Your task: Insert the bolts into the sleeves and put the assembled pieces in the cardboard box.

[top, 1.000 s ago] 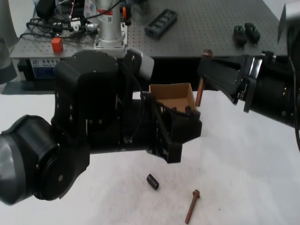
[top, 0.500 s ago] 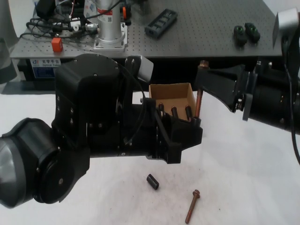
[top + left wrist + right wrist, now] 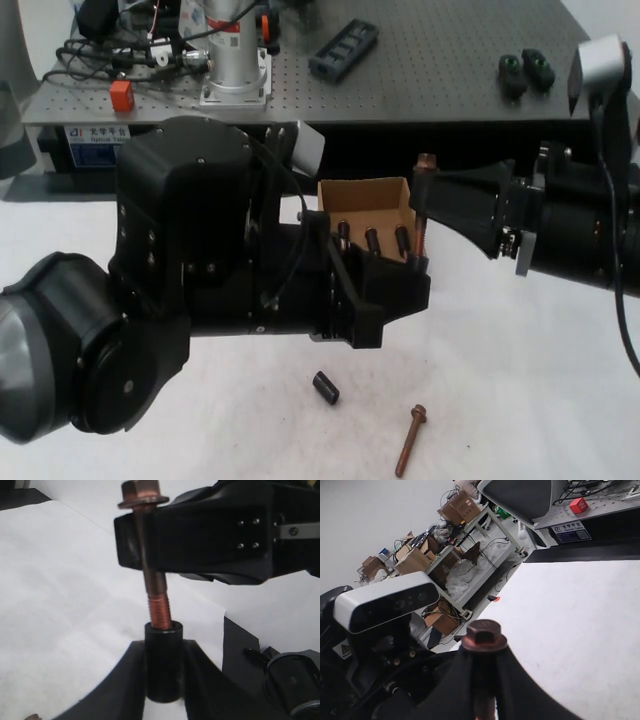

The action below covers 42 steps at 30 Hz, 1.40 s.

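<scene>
The left fingers (image 3: 125, 687) are closed round a black sleeve (image 3: 163, 662), which stands upright with its open mouth upward. The right fingers (image 3: 200, 535) are clamped on the upper shank of a copper bolt (image 3: 150, 555), just under its hexagonal head. The threaded end of the bolt is at the mouth of the sleeve. In the left wrist view the thread seems to have just entered the bore, but it may only rest on the rim; the angle does not settle this.

In the high view both pieces are held in the air, just beside the right wall of the cardboard box (image 3: 365, 192). The box stands on the white table (image 3: 520, 380) and already holds three assembled pieces (image 3: 372, 240). A loose sleeve (image 3: 324, 387) and a loose bolt (image 3: 411, 440) lie on the table nearer to the camera (one more pair to join afterwards).

The main danger is in the push. If the bolt is not in line with the bore, the thread will catch on the rim and jam. More force would then drive the sleeve down through the left fingers or tip it. The bolt could also slide upward in the right fingers, because they grip only a narrow round shank. If the right fingers let go too early, the bolt may lean over and fall out. The box is also very near, so a sideways correction by either arm could knock its wall and move it.
</scene>
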Motion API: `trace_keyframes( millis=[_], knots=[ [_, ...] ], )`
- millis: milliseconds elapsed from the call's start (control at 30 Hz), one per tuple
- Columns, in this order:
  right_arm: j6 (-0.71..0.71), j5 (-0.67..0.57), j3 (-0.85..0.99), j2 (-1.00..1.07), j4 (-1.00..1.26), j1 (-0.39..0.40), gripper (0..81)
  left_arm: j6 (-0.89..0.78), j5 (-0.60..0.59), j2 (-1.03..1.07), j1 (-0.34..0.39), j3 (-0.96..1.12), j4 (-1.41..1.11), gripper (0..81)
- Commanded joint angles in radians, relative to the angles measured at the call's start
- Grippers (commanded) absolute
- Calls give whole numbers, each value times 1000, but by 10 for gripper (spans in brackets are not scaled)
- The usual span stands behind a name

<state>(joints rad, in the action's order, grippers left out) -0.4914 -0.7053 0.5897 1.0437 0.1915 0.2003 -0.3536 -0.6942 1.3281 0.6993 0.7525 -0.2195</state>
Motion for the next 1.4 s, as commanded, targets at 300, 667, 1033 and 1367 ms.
trace_keyframes(
  millis=[300,667,1033,1367],
  knots=[
    [96,-8,1,4,-12,0,312,-2,109,-10,-7,13,-51,0],
    [-43,-66,11,-75,-168,-256,237,19,377,214,-97,228,6,7],
    [-267,-121,7,-67,-180,-379,18,110,405,788,-146,962,511,7],
    [-343,-167,4,-67,-191,-441,18,244,588,1109,-147,1425,867,7]
  ],
)
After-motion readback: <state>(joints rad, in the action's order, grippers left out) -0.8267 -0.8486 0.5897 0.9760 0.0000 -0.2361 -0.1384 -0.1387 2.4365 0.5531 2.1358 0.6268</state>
